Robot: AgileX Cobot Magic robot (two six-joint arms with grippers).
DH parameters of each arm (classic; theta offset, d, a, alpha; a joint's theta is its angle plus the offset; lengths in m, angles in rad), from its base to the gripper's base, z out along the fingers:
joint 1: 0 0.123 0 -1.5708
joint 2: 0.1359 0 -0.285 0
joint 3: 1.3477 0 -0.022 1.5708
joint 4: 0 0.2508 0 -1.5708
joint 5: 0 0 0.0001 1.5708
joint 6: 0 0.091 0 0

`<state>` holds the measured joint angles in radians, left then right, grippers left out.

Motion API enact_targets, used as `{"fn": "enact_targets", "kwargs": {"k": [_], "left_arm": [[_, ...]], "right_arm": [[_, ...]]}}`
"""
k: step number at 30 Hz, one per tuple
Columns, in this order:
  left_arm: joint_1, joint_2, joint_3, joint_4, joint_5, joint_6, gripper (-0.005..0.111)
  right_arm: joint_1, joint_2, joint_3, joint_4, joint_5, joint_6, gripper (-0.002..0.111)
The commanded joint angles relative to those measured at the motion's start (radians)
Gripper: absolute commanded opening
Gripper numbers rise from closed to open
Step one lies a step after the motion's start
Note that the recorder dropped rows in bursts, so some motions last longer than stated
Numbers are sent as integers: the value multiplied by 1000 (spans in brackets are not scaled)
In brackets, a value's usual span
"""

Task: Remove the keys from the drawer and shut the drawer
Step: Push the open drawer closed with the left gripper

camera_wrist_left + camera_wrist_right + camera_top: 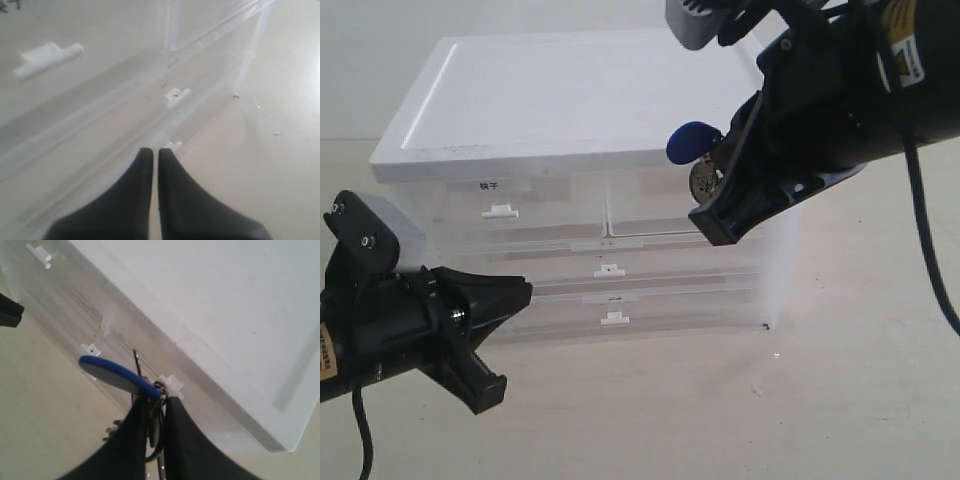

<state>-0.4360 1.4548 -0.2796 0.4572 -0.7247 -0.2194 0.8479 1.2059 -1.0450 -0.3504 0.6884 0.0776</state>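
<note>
My right gripper (718, 160) hangs in front of the cabinet's upper right, shut on the keys (703, 178). Their blue fob (691, 142) sticks out to the left above the grey oval tag. The right wrist view shows the ring and keys (115, 374) pinched between the fingers of the right gripper (157, 399). The drawer (650, 312) is the lowest tier and looks pushed in, its white handle (613, 318) facing front. My left gripper (525, 291) is shut and empty, pointing at the drawer's left front. Seen from the left wrist, the left gripper (156, 150) sits just short of the handle (174, 145).
The white-topped cabinet (570, 90) stands on a pale table (840, 380). A full-width drawer (608, 269) and two half-width drawers (500, 211) sit above the lowest one. The right arm's black body (860, 90) hangs over the cabinet's right corner.
</note>
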Motion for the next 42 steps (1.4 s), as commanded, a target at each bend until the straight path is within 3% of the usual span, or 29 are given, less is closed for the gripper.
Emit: {"fn": "enact_targets", "kwargs": {"k": [1,3,7,12,18,26,29,33,37,42], "left_arm": [[-72,-5,31,31,-4,-9,4],[-98,22,34,-52,1,77,4],[-100,118,18,-412,-35,277,4],[-100,197,3,-448,-196,354,4],[-100,217,-52,-570,-202,438,4],[-100,221,-46,-519,-187,382,4],[-105,197,-16,-381,-190,263,4],[-172,199,-6,-212,-116,231,4],[-237,258,-62,-281,3,313,4],[-247,338,-118,-483,19,486,4]], "right_arm": [[2,-10,-3,1,-10,-8,0],[2,-10,-3,3,-10,-8,0],[2,-10,-3,3,-5,-8,0],[2,-10,-3,3,-3,-8,0],[2,-10,-3,3,-3,-8,0],[2,-10,-3,3,-3,-8,0],[2,-10,-3,6,-3,-9,0],[2,-10,-3,6,-3,-9,0],[2,-10,-3,7,-3,-9,0],[2,-10,-3,7,0,-13,0]]}}
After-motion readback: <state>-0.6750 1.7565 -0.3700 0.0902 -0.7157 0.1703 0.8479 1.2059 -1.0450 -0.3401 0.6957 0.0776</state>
